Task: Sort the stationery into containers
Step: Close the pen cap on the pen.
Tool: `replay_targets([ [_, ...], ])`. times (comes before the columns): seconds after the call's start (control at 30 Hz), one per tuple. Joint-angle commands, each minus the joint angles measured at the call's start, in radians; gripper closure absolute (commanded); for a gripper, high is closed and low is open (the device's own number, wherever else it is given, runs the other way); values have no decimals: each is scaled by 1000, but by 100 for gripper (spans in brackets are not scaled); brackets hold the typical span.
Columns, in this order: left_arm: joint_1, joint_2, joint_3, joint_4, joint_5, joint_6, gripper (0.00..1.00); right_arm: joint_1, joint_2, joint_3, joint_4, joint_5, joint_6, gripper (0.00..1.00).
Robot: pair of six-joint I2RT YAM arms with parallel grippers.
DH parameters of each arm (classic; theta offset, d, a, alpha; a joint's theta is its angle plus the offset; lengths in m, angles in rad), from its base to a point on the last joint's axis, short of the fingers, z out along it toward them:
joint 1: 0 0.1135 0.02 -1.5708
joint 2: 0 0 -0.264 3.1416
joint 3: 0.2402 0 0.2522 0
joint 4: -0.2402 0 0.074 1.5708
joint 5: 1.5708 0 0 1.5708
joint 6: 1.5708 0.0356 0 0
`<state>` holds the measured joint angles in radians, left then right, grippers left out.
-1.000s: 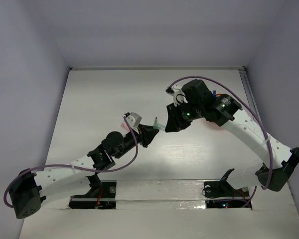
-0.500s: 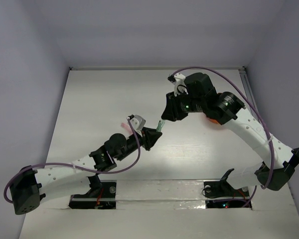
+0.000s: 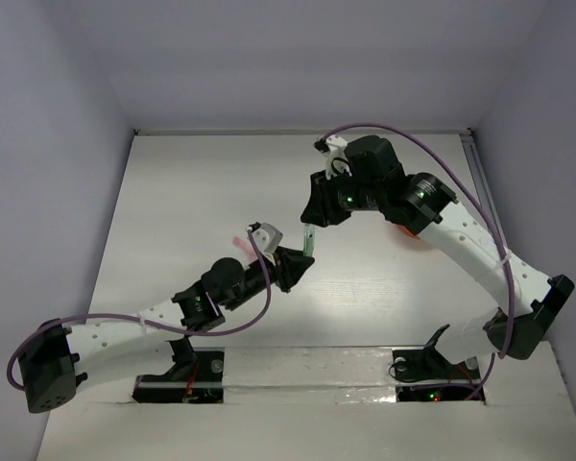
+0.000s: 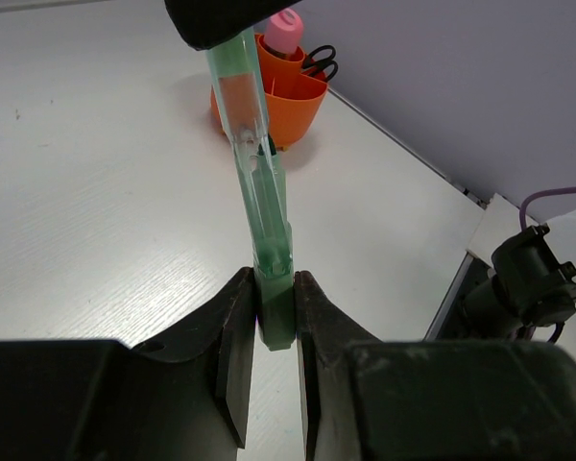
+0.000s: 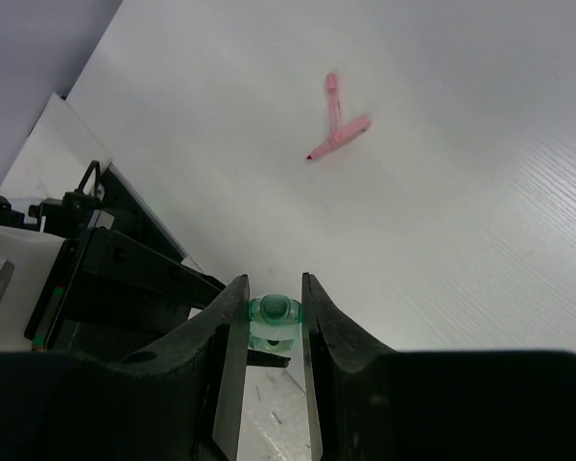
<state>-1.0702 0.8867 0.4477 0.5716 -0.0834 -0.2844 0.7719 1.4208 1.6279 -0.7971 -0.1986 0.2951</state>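
Observation:
A translucent green marker (image 3: 308, 241) hangs above the table's middle, held at both ends. My left gripper (image 3: 302, 259) is shut on its near end, seen in the left wrist view (image 4: 274, 312) with the marker (image 4: 254, 182) running away from the jaws. My right gripper (image 3: 311, 226) is shut on its far end, seen end-on in the right wrist view (image 5: 275, 322). The orange bowl (image 4: 293, 106) stands behind and holds a pink marker (image 4: 284, 29) and black-handled scissors (image 4: 319, 60). In the top view the bowl (image 3: 404, 235) is mostly hidden by the right arm.
A pink marker (image 5: 341, 137) and its separate pink cap (image 5: 332, 91) lie on the white table, showing in the top view as a pink spot (image 3: 238, 240) beside the left wrist. Grey walls close the table's far and side edges.
My right gripper has swung left and toward the far side, still on the green marker's cap. The cap has turned from level to pointing away from me. My left gripper shifted slightly right.

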Motion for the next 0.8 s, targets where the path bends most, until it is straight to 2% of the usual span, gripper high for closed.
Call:
replay_targets([
  [0.0, -13, -18, 48, 13, 14, 7, 100, -8, 4, 24, 93, 10, -11, 100],
  [0.17, -13, -42, 65, -15, -67, -13, 100, -8, -39, -54, 114, 4, 1, 100],
  [0.4, -13, -34, 83, 7, -67, -22, 100, -8, -88, -199, 194, -42, 44, 100],
  [0.77, -13, -20, 118, 27, -93, -30, 100, 47, -143, -344, 271, -28, 79, 100],
])
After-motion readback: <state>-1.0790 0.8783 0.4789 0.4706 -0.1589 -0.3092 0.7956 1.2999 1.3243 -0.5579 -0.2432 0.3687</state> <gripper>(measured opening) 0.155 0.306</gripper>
